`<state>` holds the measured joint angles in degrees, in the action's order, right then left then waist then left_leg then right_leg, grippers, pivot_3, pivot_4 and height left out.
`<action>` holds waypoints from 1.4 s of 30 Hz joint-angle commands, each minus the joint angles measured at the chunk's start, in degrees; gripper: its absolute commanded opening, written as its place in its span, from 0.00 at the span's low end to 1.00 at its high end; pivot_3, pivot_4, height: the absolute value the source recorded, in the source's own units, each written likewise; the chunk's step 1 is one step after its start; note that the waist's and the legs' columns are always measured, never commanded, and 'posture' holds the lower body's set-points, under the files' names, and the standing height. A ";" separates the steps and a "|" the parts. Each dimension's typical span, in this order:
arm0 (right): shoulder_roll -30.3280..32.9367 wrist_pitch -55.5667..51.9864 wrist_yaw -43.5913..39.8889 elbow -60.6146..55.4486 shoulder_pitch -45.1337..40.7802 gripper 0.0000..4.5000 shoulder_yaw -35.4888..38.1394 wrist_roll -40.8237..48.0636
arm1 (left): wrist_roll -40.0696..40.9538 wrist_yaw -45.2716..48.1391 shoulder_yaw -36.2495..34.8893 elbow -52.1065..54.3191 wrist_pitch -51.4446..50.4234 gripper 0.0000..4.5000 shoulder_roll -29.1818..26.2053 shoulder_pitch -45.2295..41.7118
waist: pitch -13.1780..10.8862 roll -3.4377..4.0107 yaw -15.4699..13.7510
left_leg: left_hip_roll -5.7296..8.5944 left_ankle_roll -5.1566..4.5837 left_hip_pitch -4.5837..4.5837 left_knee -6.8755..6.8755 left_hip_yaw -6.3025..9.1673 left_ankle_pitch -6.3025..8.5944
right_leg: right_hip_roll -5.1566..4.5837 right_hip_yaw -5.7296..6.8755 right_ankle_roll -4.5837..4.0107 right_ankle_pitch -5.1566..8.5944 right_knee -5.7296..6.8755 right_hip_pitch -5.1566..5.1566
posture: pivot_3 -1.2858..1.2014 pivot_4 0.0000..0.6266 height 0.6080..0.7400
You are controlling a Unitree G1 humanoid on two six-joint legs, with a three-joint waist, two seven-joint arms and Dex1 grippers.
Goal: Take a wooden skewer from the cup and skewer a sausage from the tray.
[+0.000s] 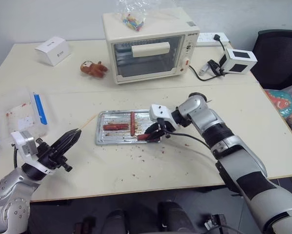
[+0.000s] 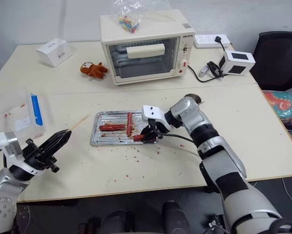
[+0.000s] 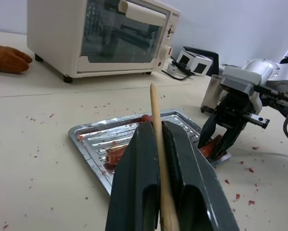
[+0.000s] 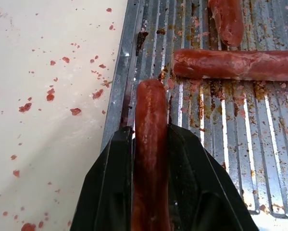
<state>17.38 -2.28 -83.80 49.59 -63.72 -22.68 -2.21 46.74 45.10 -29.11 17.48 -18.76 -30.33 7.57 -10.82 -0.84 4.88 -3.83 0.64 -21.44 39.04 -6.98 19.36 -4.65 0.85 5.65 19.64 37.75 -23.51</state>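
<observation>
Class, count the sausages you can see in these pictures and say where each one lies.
3. One sausage sits between the right gripper fingers at the tray edge. Two darker ones lie on the tray: one lengthwise, one crosswise. None seem hidden.

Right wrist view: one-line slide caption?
Right gripper closed around the sausage at the tray edge, two darker sausages lying beyond.

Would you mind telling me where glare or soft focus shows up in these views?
Left eye view: even room light, soft shadows under the toaster oven. Left wrist view: the tray glints, and the near fingers and wooden skewer look soft. Right wrist view: bright glare on the tray's ridges beside the sausage.
</observation>
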 commanded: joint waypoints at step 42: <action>5.87 -7.08 -8.59 -19.13 -0.52 0.14 3.83 8.25 | -5.73 16.21 8.24 1.16 0.71 0.00 -12.45 -1.99 | -0.01 0.02 -0.05 | 0.00 0.01 -0.04 -0.05 0.00 0.00 | 0.00 0.01 -0.01 0.01 -0.01 -0.06 | 0.52 0.24 1.00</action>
<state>22.66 -7.37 -88.13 34.01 -63.82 -19.12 4.14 40.93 60.48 -21.07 17.30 -18.46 -41.88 6.56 -10.83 -0.82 4.82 -3.83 0.65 -21.48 38.99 -6.97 19.36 -4.65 0.87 5.64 19.64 37.74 -23.57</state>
